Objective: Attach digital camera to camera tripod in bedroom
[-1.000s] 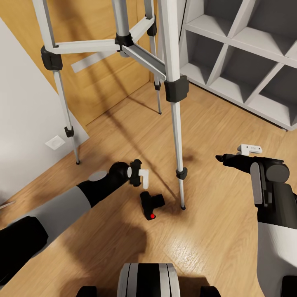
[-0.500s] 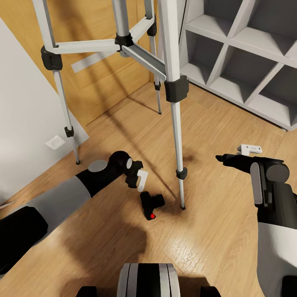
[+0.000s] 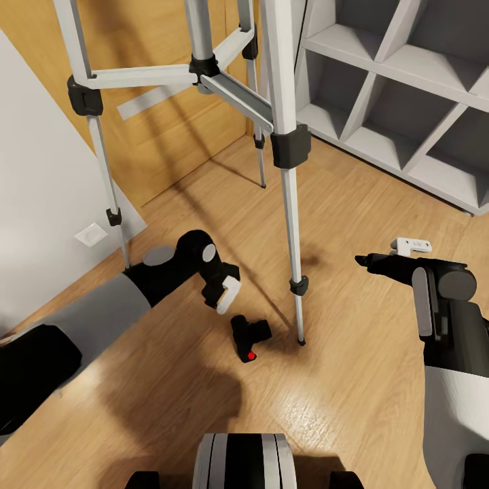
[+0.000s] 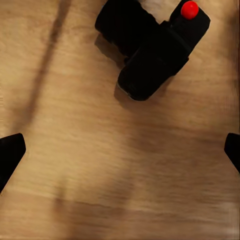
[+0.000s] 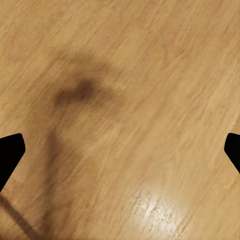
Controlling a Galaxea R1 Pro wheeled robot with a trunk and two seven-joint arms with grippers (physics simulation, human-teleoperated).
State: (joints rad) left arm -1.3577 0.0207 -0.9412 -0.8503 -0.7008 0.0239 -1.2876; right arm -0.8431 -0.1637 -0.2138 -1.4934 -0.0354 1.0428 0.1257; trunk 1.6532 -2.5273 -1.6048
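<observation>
A white cubby shelf [image 3: 407, 102] is seen against the far wall to the right of the head view; its compartments are open-fronted, and no contents can be made out in the ones shown. The digital camera [image 3: 248, 337] is found lying on the light wood floor [image 3: 353, 401], just in front of the robot's base, with its red dot turned toward the robot. In the left wrist view the digital camera [image 4: 150, 47] is shown as a black body with a protruding lens and the red dot at one end, resting directly on the boards.

The camera tripod [image 3: 285, 136] is stood over the same patch of floor. Its nearest silver leg is planted just to the right of the camera, close beside it but not touching. The two other legs are set farther back, one by the white wall [image 3: 41, 190] on the left and one near the wooden door [image 3: 163, 122].

The left gripper [image 3: 227, 297] is held above the floor, just up and left of the camera, pointed downward. Its fingers [image 4: 10, 152] are spread wide, and nothing is gripped between them. The right gripper [image 3: 363, 259] is held well apart to the right over bare floor, its fingers [image 5: 10, 150] likewise spread wide and empty
</observation>
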